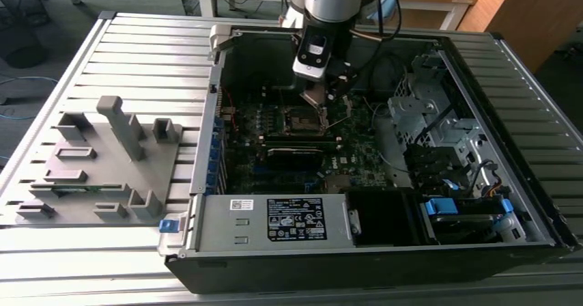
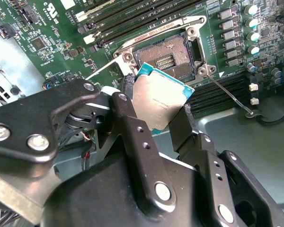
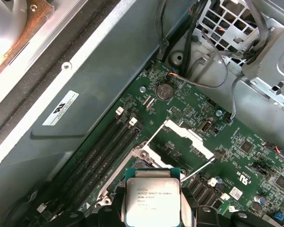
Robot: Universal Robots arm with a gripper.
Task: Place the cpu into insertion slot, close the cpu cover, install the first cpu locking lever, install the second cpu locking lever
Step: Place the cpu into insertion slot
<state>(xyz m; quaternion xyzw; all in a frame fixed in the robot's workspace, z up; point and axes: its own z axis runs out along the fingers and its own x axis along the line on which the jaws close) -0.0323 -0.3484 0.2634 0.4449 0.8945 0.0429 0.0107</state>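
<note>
**Above the insertion slot (image 2: 166,56): cpu (image 2: 163,97) gripped, not yet seated**

You are on the first step. Your hand (image 2: 154,105) is clamped on two opposite edges of the cpu, holding it just over the slot near the middle of the motherboard (image 2: 47,28), apparently clear of it. The cpu cover (image 3: 193,140) stands swung open. Seating, I judge, calls for levelling the chip, squaring its corners to the rim and lowering it gently.

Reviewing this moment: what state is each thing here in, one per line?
cpu: held in the tool, above the slot, not seated.
tool: shut on the cpu.
insertion slot: uncovered, empty.
cpu cover: swung open.
first locking lever: unlatched.
second locking lever: unlatched.
computer case: side open.
</note>
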